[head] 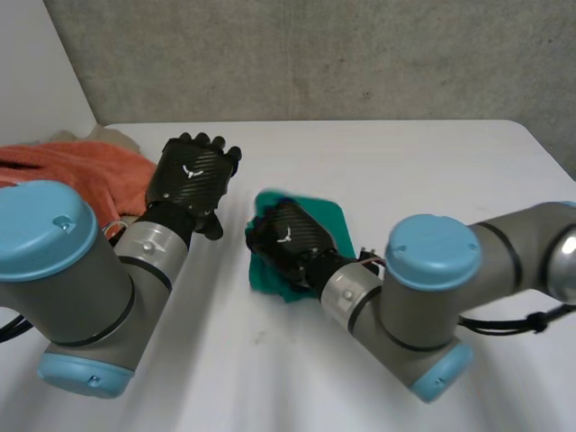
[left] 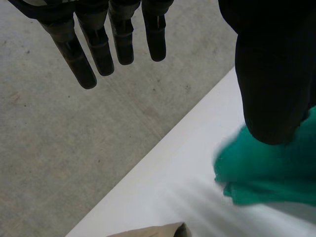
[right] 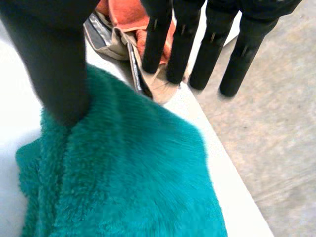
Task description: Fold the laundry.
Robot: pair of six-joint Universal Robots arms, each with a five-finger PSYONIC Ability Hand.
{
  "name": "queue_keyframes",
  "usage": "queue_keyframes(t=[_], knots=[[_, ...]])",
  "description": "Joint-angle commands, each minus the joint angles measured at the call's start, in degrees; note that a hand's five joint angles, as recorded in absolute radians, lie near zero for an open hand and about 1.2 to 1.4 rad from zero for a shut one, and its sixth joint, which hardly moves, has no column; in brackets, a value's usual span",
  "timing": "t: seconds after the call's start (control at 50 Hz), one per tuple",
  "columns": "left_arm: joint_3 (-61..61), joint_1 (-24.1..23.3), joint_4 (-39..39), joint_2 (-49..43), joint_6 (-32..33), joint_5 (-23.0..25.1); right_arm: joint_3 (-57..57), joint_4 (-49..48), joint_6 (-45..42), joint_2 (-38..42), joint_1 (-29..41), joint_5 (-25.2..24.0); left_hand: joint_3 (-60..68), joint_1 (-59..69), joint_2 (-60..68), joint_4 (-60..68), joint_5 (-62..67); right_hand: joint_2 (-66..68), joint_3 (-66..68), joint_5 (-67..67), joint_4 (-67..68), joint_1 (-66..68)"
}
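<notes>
Nearest the camera, the elbow joints of the left arm (head: 63,261) and the right arm (head: 432,288) are seen, each capped in light blue, above the white table (head: 405,171).

Green towel (head: 328,218): shown lying near the middle of the table as a small, compact shape, partly covered by the right hand (head: 290,238). In the right wrist view the towel (right: 128,187) is seen under the palm, with a raised ridge along one side that may be taken as a fold line.

Right hand: its fingers (right: 207,54) are held straight and spread beyond the far edge of the towel, and the thumb (right: 59,64) is set against the pile. Nothing is grasped, so the hand is read as flat and unclenched, as if pressing or smoothing.

Left hand (head: 192,175): held above bare table between the towel and the orange cloth (head: 81,171). In its own wrist view the fingers (left: 79,59) are extended and empty, with the green towel (left: 266,177) beside the thumb (left: 269,74).

Progress: the green towel is judged to be folded, or nearly so, though the number of folds cannot be told. The orange cloth is heaped in a beige fabric basket at the table's far left edge, unfolded, and is judged to be the larger part of the work left.
</notes>
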Motion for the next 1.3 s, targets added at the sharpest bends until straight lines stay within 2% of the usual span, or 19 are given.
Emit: queue_keyframes(t=[0.02, 0.04, 0.14, 0.26, 0.36, 0.48, 0.64, 0.74, 0.8, 0.88, 0.92, 1.1, 1.18, 1.26, 1.3], knots=[[3.85, -0.09, 1.70, -2.60, -2.34, -0.85, -5.83, 4.10, 20.24, 0.72, -3.12, 4.56, -0.14, -0.47, 0.03, 0.08, 0.85, -22.20, -22.81, -22.78, -22.74, -22.38], [5.07, -0.26, 2.05, -3.38, -2.96, -0.59, -5.22, 4.10, 25.93, -0.77, -4.35, 4.38, -0.64, -0.97, -0.47, -0.42, 0.35, -22.20, -22.81, -22.78, -22.74, -22.38], [9.65, -1.84, 2.23, -6.46, -5.24, 0.90, -1.88, 4.45, 38.10, -6.75, -10.33, 4.30, -4.01, -4.33, -3.84, -3.78, -3.01, -22.20, -22.81, -22.78, -22.74, -22.38], [15.89, -5.80, 1.53, -12.08, -7.35, 5.91, -1.43, 8.13, 43.21, -7.82, -15.52, 4.47, -6.20, -6.52, -6.03, -5.98, -5.21, -22.20, -22.81, -22.78, -22.74, -22.38], [22.47, -9.49, -2.76, -19.63, -8.94, 7.94, -7.04, 16.64, 44.35, -2.47, -16.75, 4.29, -6.20, -6.52, -6.03, -5.98, -5.21, -22.20, -22.81, -22.78, -22.74, -22.38], [28.11, -9.59, -9.27, -25.80, -9.11, 4.69, -13.20, 23.08, 44.53, 3.69, -16.75, 4.21, -6.20, -6.52, -6.03, -5.98, -5.21, -22.20, -22.81, -22.78, -22.74, -22.38], [29.79, -5.64, -18.32, -29.84, -8.33, -3.82, -19.09, 25.72, 43.39, 8.70, -12.28, 3.42, -7.37, -7.70, -7.20, -7.15, -6.38, -22.20, -22.81, -22.78, -22.74, -22.38], [28.11, -3.79, -20.36, -30.29, -6.66, -6.21, -21.12, 25.81, 40.41, 11.25, -9.37, 4.56, -8.22, -8.54, -8.05, -7.99, -7.23, -22.20, -22.81, -22.78, -22.74, -22.38], [26.71, -3.26, -20.36, -30.02, -5.25, -6.04, -22.26, 26.16, 37.07, 13.36, -8.40, 7.28, -8.22, -8.54, -8.05, -7.99, -7.23, -22.20, -22.81, -22.78, -22.74, -22.38], [25.30, -3.25, -20.44, -28.97, -4.46, -4.20, -22.96, 27.12, 32.59, 14.51, -8.05, 12.19, -8.22, -8.54, -8.05, -7.99, -7.23, -22.20, -22.81, -22.78, -22.74, -22.38], [24.60, -3.25, -20.45, -27.92, -4.46, -3.58, -22.70, 27.39, 31.61, 13.98, -8.31, 13.08, -8.22, -8.54, -8.05, -7.99, -7.23, -22.20, -22.81, -22.78, -22.74, -22.38], [20.64, -1.68, -17.20, -15.62, -5.86, 0.81, -13.22, 21.69, 31.17, 1.16, -9.63, 15.72, -8.93, -9.26, -8.76, -8.71, -7.94, -22.20, -22.81, -22.78, -22.74, -22.38], [18.36, -0.27, -15.09, -11.13, -7.00, 5.03, -7.68, 17.82, 31.43, -3.41, -10.33, 18.53, -8.93, -9.26, -8.76, -8.71, -7.94, -22.20, -22.81, -22.78, -22.74, -22.38], [16.51, 1.49, -14.91, -7.62, -8.23, 12.49, -2.50, 16.05, 33.62, -5.97, -11.21, 20.29, -8.93, -9.26, -8.76, -8.71, -7.94, -22.20, -22.81, -22.78, -22.74, -22.38], [15.37, 2.37, -16.13, -5.60, -8.76, 19.16, -0.21, 16.23, 37.66, -6.15, -11.48, 20.03, -8.93, -9.26, -8.76, -8.71, -7.94, -22.20, -22.81, -22.78, -22.74, -22.38]])
